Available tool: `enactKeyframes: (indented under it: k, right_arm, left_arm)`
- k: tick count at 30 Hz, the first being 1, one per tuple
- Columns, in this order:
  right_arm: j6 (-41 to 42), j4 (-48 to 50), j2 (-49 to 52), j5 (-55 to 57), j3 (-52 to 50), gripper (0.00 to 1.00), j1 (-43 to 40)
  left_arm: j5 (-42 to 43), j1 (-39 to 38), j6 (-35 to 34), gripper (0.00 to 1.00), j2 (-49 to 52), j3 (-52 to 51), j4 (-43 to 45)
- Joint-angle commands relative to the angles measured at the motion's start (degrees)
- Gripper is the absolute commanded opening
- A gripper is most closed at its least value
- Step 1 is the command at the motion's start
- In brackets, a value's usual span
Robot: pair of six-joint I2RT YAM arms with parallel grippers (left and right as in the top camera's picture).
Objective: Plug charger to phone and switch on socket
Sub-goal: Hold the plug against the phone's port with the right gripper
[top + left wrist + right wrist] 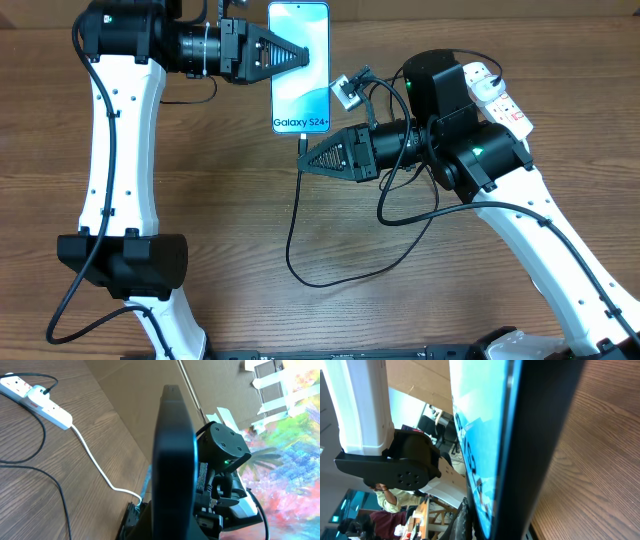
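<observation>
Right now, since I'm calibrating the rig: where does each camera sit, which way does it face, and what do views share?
Overhead: above the table, looking down on the phone; both arms show.
Left wrist: on the left arm, faces the phone's edge and the socket; right arm behind.
Right wrist: on the right arm, faces the phone's screen; left arm behind.
Shared: the phone, everywhere.

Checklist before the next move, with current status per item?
1. phone held by left gripper: ok, shut on its side edge.
2. charger tip seated in phone: cannot tell; cable reaches the bottom edge, port hidden.
3. right gripper hold on cable: cannot tell; shut, tip at the cable below the phone.
4. Cable slack: ok, loose loop on the table.
5. Plug in socket: ok, left wrist view shows a plug with black cable in it.
6. Socket switch on: cannot tell, too small.
</observation>
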Motion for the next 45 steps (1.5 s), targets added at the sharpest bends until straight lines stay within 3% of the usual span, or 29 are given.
enactKeyframes:
  k: [1,45]
  right_arm:
    - [0.0,0.8,0.1,-0.5,0.2,0.04,2.1]
    - [0.0,0.7,0.1,-0.5,0.2,0.04,2.1]
  left_arm:
    - [2.9,-2.0,0.5,0.04,-0.3,0.1,0.1]
    - [3.8,-3.4,-1.5,0.04,-0.3,0.1,0.0]
